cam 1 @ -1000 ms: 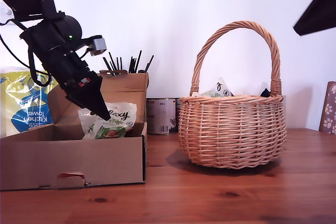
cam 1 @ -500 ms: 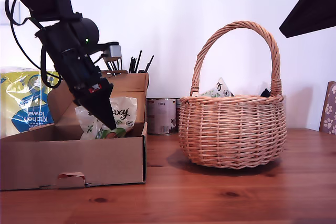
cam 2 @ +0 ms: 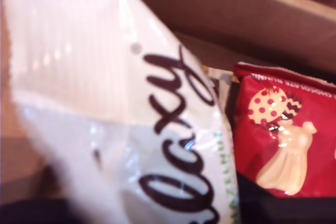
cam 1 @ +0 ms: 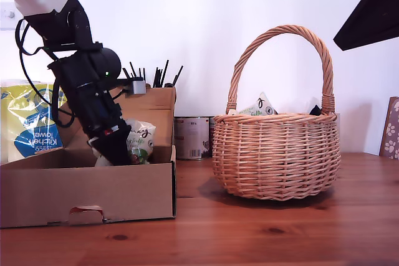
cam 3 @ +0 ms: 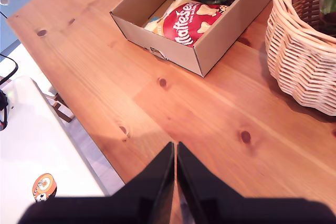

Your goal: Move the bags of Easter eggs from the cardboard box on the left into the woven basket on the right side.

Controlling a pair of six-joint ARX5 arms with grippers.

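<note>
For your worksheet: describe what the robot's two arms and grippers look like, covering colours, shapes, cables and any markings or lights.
The arm reaching into the box has a white upper segment, then bulky black housings with a small green light, looping black cables, a grey block on one side and a small red mark near its black, tapering gripper. My second gripper has two flat black fingers narrowing to points. The exterior view shows only a black wedge of the other arm.

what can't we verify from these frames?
- My first hand's jaw state: the cardboard box wall hides the tips in the exterior view; the first wrist view is filled by a blurred cream bag.
- Woven basket contents: the rim hides all but a bag corner.
- Bag count in the box: the second wrist view crops its far end.
</note>
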